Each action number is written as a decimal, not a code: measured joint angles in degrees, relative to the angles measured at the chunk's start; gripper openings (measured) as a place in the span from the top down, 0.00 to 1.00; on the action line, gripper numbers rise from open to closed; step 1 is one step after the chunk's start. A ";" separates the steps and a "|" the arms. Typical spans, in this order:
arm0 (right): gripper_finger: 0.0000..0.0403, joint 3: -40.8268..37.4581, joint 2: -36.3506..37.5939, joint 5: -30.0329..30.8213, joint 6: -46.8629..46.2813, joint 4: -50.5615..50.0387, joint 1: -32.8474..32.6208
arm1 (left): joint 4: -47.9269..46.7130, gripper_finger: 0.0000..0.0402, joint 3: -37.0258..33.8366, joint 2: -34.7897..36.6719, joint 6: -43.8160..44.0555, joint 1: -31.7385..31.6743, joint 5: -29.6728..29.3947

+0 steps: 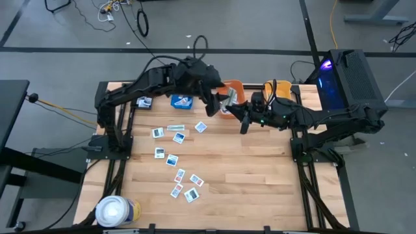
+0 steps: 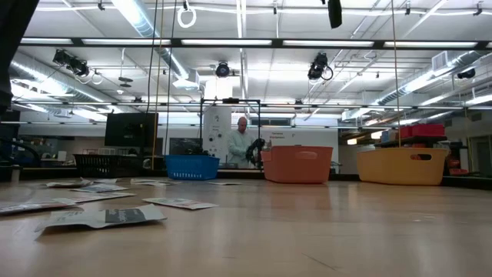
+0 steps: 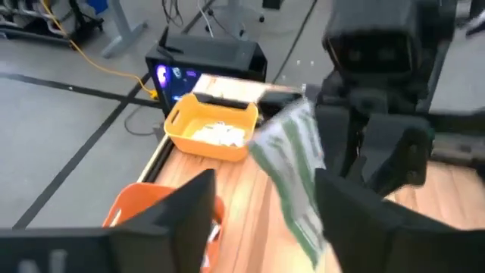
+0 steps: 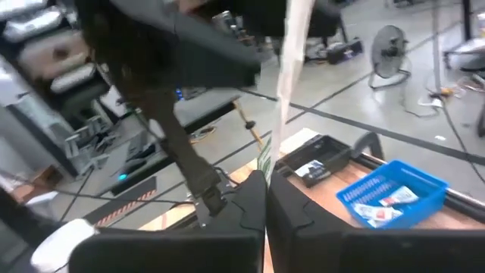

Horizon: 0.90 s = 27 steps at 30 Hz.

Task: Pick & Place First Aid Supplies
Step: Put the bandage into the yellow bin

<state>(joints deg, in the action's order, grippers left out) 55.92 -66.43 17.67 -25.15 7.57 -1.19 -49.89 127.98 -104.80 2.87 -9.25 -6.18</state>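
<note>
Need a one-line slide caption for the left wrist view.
Handover above the orange bin: right gripper pinches a pale green strip between the left gripper's open fingers.

Grey concrete floor (image 1: 260,26) with stray cables, ceiling strip lights (image 2: 146,19), a standing fan (image 4: 386,45).

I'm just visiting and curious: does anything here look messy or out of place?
Yes: about a dozen small packets lie scattered loose across the table rather than in a bin. Odder still, a pale greenish strip hangs in mid-air, pinched by the right gripper, with the left gripper open around it.
</note>
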 joint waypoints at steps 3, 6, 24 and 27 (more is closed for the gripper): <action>1.00 -0.01 0.00 -2.85 2.30 1.62 0.00 | -0.63 0.32 0.01 1.27 2.18 -0.78 2.44; 1.00 -0.02 0.00 -6.21 4.72 4.27 0.00 | -0.85 0.25 0.01 2.01 3.54 -1.68 8.52; 1.00 -0.02 0.00 -8.22 4.66 -0.92 0.00 | -18.97 0.21 0.01 7.04 -0.11 -1.00 4.38; 1.00 -0.01 0.00 -6.91 4.66 -3.66 0.00 | -22.42 0.21 0.01 7.04 -0.28 -0.34 3.48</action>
<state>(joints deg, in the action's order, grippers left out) 55.91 -66.43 10.76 -20.49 3.91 -1.19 -72.31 127.98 -97.76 2.59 -9.59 -2.70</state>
